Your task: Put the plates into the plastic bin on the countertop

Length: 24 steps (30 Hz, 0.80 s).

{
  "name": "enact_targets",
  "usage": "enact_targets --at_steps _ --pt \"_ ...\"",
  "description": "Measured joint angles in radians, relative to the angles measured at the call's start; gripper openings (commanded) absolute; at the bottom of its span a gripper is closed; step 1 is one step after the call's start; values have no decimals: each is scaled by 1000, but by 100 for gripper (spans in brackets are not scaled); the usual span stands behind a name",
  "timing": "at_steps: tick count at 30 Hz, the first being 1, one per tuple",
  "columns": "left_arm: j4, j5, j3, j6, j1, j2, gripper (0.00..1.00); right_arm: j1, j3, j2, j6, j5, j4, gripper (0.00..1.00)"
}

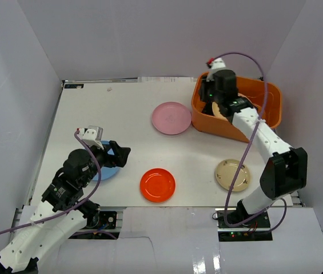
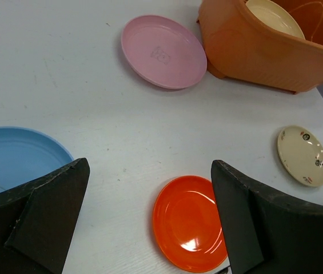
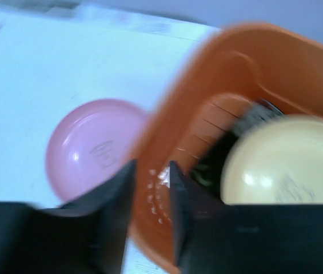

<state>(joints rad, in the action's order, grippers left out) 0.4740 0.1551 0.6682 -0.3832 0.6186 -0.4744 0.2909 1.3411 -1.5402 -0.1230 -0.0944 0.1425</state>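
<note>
The orange plastic bin (image 1: 274,94) stands at the back right and holds a cream plate (image 3: 287,160) with something dark under it. My right gripper (image 1: 210,101) is at the bin's left wall; in the blurred right wrist view its fingers (image 3: 181,194) sit close together with the bin wall (image 3: 155,188) between them. The pink plate (image 1: 171,118) lies just left of the bin. A red-orange plate (image 1: 158,185), a small beige plate (image 1: 232,174) and a light blue plate (image 1: 107,171) lie near the front. My left gripper (image 2: 150,188) is open and empty, beside the blue plate (image 2: 12,157).
White walls surround the countertop (image 1: 110,114) on three sides. The bin (image 2: 252,51) nearly touches the pink plate (image 2: 162,51). The red-orange plate (image 2: 188,222) lies between my left fingers in the left wrist view.
</note>
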Motion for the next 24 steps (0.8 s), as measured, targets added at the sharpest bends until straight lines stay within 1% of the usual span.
enact_targets --at_steps 2,4,5,6,7,9,11,15,17,20,23,24 --pt "5 27 0 -4 -3 12 98 137 68 -49 60 27 7 23" --pt "12 60 0 -12 -8 24 98 244 144 -123 115 32 29 25" --pt "16 79 0 -18 -11 31 98 287 180 -163 142 25 46 29" --pt "19 93 0 -20 -15 35 98 319 207 -200 163 21 51 42" --pt "20 107 0 -25 -18 39 98 362 250 -260 188 17 81 50" --pt "21 123 0 -29 -27 40 98 414 301 -361 235 17 115 62" --pt "22 127 0 -32 -35 33 98 443 328 -447 263 26 155 63" --pt "24 127 0 -35 -50 3 98 449 333 -564 291 50 226 63" --pt "26 125 0 -36 -58 -10 98 444 333 -594 295 62 249 63" --pt "27 122 0 -36 -65 -18 98 440 333 -608 296 81 259 59" --pt "27 121 0 -36 -70 -20 97 443 333 -616 298 88 254 45" --pt "27 121 0 -36 -72 -21 97 445 333 -622 298 89 249 27"
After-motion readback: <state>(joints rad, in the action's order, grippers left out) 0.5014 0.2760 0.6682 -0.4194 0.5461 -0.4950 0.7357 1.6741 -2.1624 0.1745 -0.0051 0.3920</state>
